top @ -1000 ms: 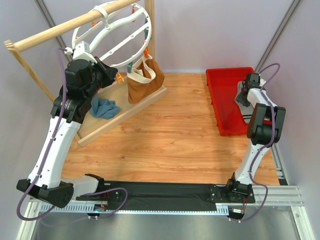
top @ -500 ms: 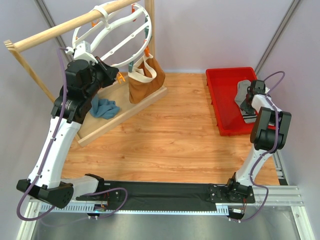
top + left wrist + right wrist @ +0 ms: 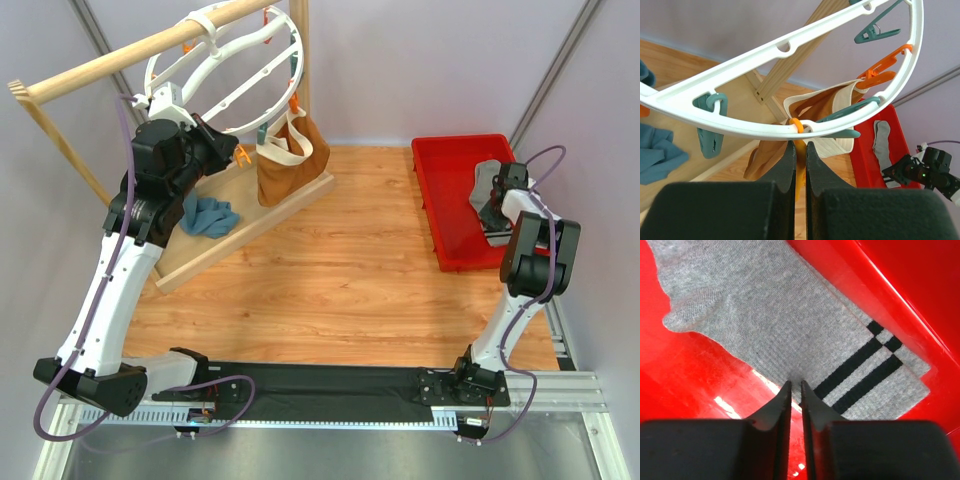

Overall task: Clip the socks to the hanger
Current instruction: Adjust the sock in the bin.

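The white round hanger (image 3: 225, 70) hangs from the wooden rail, and its rim (image 3: 765, 55) carries orange and teal clips. My left gripper (image 3: 232, 152) is just below the rim and is shut on a hanging orange clip (image 3: 800, 150). A grey sock (image 3: 486, 178) with black-striped cuff lies in the red tray (image 3: 450, 200). My right gripper (image 3: 494, 205) is down on it. In the right wrist view the gripper (image 3: 795, 385) pinches the edge of the sock (image 3: 780, 315) beside the stripes. I cannot make out a second sock.
The wooden rail frame (image 3: 110, 62) stands at the back left on a wooden base board (image 3: 250, 215). A brown tote bag (image 3: 290, 160) hangs from the hanger's clips and a teal-blue cloth (image 3: 208, 216) rests on the board. The tray's walls (image 3: 900, 305) enclose my right gripper.
My right gripper has moved nearer in the tray, uncovering the sock's toe end, and has settled on the sock. The left arm has not moved.
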Tool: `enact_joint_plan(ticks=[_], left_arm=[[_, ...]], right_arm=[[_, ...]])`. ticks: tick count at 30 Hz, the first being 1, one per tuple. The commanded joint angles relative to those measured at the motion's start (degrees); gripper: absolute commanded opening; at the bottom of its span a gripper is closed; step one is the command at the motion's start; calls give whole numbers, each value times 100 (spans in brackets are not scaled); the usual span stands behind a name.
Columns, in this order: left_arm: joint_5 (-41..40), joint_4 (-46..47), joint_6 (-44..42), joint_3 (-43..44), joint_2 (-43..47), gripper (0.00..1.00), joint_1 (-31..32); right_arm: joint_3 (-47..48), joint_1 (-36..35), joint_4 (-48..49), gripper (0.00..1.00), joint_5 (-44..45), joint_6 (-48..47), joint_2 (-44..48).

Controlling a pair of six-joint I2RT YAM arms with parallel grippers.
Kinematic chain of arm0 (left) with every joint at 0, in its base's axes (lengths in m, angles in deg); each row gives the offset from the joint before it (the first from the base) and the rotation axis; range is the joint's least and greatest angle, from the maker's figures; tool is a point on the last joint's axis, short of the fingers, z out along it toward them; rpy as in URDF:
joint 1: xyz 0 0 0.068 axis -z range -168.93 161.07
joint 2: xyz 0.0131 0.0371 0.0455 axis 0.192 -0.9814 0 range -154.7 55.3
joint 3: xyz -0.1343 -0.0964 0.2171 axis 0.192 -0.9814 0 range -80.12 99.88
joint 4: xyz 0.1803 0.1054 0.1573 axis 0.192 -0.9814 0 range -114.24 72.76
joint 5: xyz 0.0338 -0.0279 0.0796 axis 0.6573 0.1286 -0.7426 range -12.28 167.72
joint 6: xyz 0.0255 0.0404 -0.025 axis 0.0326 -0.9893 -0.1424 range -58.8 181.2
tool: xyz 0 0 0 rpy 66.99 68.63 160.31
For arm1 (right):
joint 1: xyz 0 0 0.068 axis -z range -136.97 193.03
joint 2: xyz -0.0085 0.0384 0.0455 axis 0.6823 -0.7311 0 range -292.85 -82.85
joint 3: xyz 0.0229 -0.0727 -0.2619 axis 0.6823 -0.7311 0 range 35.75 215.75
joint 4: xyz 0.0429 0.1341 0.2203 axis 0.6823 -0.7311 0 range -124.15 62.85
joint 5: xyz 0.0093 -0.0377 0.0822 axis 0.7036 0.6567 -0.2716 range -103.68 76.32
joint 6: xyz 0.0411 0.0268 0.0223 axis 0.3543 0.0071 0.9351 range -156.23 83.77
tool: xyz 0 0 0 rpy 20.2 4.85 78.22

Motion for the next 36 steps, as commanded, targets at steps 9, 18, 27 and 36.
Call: enact_joint_plan(ticks=[9, 18, 27, 36], left_arm=[[262, -103, -30, -65, 54, 0, 0], [236, -85, -4, -109, 124, 0, 0], [236, -68, -31, -118, 142, 0, 0], [289, -59, -13, -118, 81, 0, 0]], right_arm=[[415, -39, -110, 0, -152, -106, -43], [177, -302, 110, 0, -810, 158, 609], [1240, -338, -856, 32, -13, -492, -410], [1469, -329, -1023, 32, 366, -572, -806]])
